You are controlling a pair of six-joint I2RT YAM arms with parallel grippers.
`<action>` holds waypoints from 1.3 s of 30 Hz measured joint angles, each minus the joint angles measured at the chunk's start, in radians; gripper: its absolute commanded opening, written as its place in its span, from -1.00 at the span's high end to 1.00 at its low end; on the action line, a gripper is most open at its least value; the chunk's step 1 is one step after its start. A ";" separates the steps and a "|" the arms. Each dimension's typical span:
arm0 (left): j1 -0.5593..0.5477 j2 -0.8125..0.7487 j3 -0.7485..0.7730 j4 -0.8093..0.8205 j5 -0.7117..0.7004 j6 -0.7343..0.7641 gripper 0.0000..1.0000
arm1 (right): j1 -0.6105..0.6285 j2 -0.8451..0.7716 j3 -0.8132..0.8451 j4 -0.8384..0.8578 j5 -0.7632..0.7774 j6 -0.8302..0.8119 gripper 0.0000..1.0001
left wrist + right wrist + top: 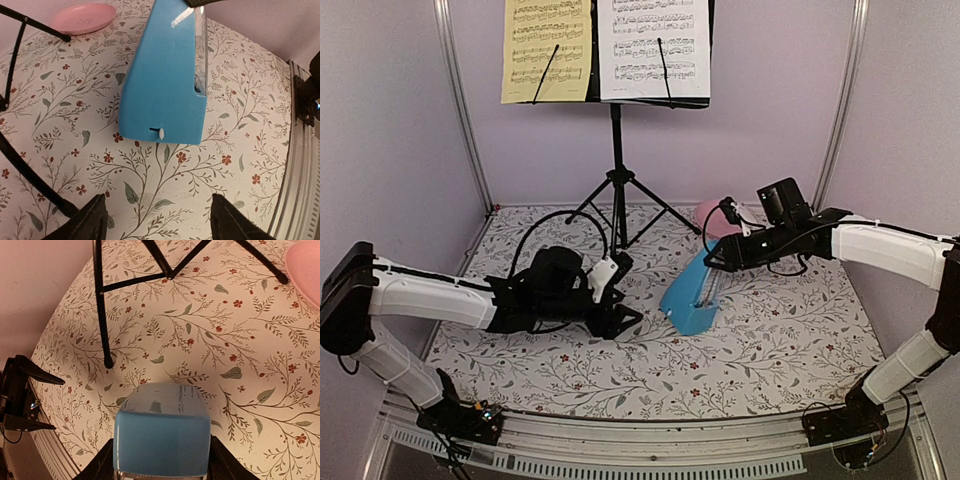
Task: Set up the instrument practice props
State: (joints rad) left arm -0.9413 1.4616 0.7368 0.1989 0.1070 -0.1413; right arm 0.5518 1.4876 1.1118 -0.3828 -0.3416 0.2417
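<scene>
Clamping the blue metronome [690, 300] by its top, the right gripper [161, 460] is holding it mid-surface. The left gripper [160, 225] is gaping nearby.

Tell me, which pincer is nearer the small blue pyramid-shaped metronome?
Right. The right pincer is clamped on the top of the small blue pyramid-shaped metronome, which leans tilted; the left pincer is open to its left, not touching.
</scene>
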 measured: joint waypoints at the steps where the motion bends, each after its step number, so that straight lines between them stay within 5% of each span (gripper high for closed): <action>1: -0.008 0.016 -0.001 0.008 0.008 0.004 -0.46 | 0.012 -0.001 -0.006 0.006 -0.012 -0.001 0.51; 22: -0.123 0.132 -0.112 0.156 0.040 0.056 -0.66 | 0.077 -0.032 -0.093 0.075 -0.287 -0.100 0.73; 39: -0.143 0.177 -0.112 0.230 0.039 -0.019 -0.60 | 0.120 -0.019 -0.093 0.074 -0.315 -0.105 0.77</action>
State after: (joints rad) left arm -1.0847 1.6390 0.6247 0.4294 0.1459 -0.1604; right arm 0.6716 1.4685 1.0191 -0.3088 -0.6563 0.1371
